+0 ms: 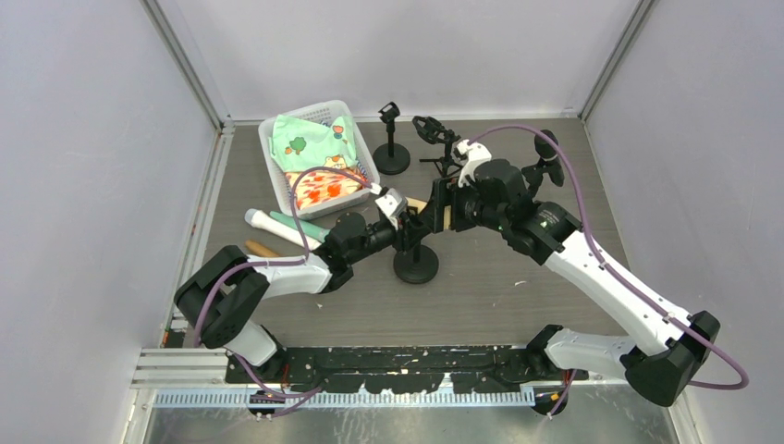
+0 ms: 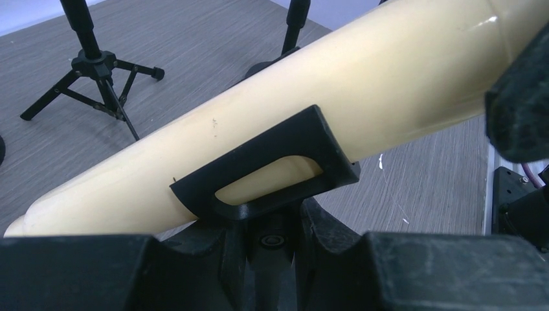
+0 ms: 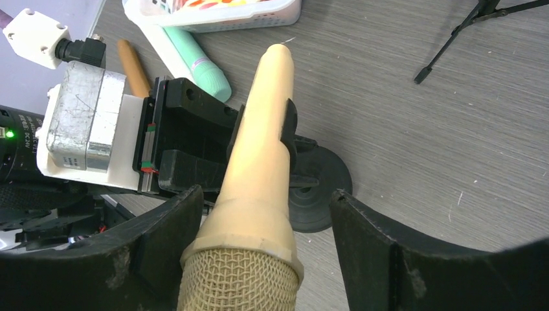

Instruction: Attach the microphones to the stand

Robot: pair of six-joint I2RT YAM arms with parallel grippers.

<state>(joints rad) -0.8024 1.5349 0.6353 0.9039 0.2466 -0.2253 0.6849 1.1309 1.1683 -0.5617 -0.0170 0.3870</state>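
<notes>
A beige microphone (image 3: 259,155) lies in the black clip (image 2: 272,172) of a round-based stand (image 1: 416,264) at the table's middle. Its mesh head sits between my right fingers and its tapered tail points away. My right gripper (image 3: 265,214) is open around the head, with the right finger clearly apart from it. My left gripper (image 2: 275,240) is shut on the stand's neck just below the clip. The microphone body (image 2: 291,97) crosses the left wrist view diagonally. In the top view both grippers, left (image 1: 404,227) and right (image 1: 444,208), meet above the stand.
A white microphone (image 1: 268,222), a green one (image 1: 300,227) and a brown one (image 1: 261,248) lie left of the stand. A white basket (image 1: 277,180) holds cloths. Another round-based stand (image 1: 392,153), a tripod stand (image 1: 439,139) and a third stand (image 1: 545,153) are at the back.
</notes>
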